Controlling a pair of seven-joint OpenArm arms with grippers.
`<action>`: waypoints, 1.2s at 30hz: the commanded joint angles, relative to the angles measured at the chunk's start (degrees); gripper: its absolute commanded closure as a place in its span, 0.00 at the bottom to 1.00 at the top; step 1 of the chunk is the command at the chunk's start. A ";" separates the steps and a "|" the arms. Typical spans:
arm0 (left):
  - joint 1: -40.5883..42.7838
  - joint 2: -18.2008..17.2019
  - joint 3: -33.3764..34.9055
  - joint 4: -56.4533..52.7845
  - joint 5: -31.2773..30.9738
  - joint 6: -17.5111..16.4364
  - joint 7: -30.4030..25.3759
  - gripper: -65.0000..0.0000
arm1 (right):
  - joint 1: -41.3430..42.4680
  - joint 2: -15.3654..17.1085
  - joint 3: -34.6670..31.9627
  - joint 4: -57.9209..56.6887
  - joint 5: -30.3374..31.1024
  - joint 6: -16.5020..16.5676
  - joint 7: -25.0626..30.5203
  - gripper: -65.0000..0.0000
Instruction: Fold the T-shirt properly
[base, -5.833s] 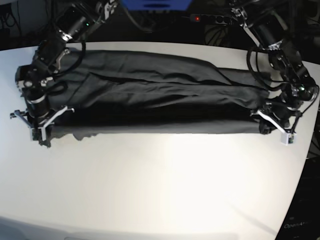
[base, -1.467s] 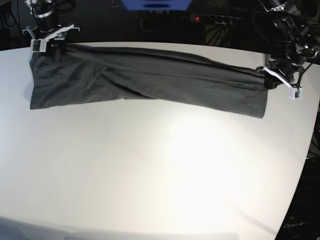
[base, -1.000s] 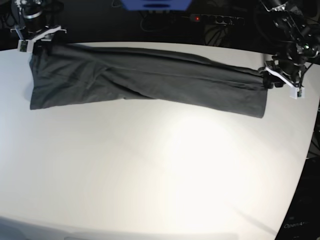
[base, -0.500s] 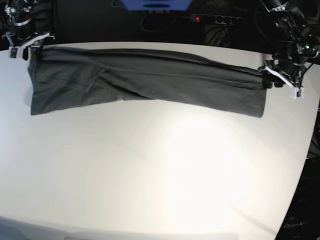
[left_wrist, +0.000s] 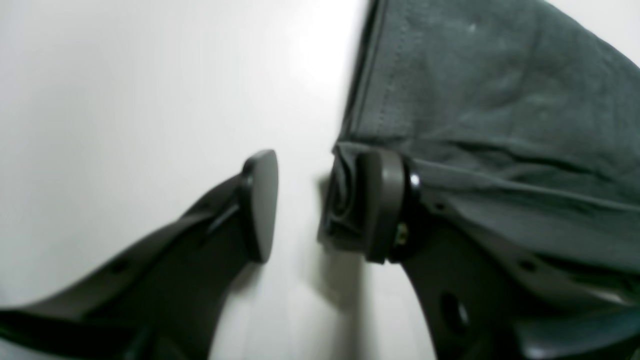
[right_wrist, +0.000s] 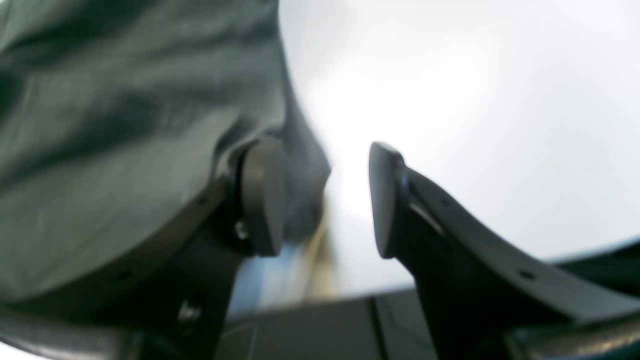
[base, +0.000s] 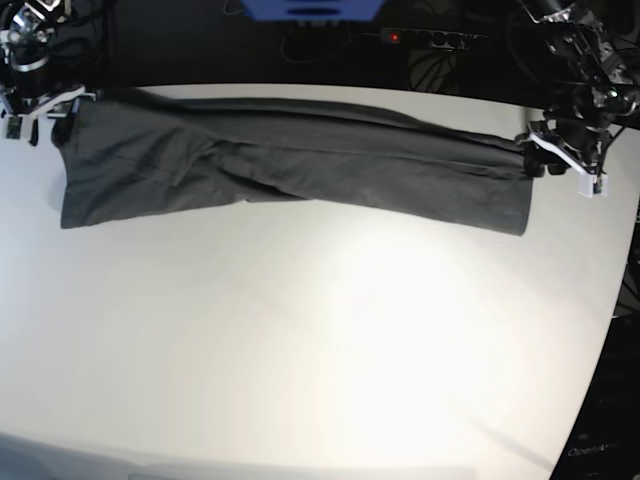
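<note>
At the left of the base view the right gripper (base: 30, 100) hung at the far corner of the white table (base: 320, 340), just off the end of the T-shirt (base: 290, 165), which lay stretched as a long, narrow grey band across the back of the table. Its jaws stood apart with nothing pinched; cloth only brushed one pad (right_wrist: 262, 197). If the arm drew off, that snagged edge could drag and undo the fold. The middle of the band was creased and could set unevenly. At the right, the left gripper (base: 565, 165) was likewise parted, a bunched hem (left_wrist: 342, 200) clinging to one pad, which might lift it.
</note>
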 joint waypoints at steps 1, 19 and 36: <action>0.08 -0.54 -0.15 0.41 0.41 0.25 0.52 0.60 | -0.25 1.62 0.49 0.76 0.99 -0.34 1.57 0.58; 0.08 -0.54 -0.15 0.41 0.50 0.25 0.52 0.60 | 1.51 2.50 -6.01 0.94 0.99 -0.34 0.78 0.99; 0.17 -0.45 -0.15 0.41 0.41 0.25 0.52 0.60 | 5.29 3.91 -11.64 -8.21 1.17 -0.34 -1.06 0.99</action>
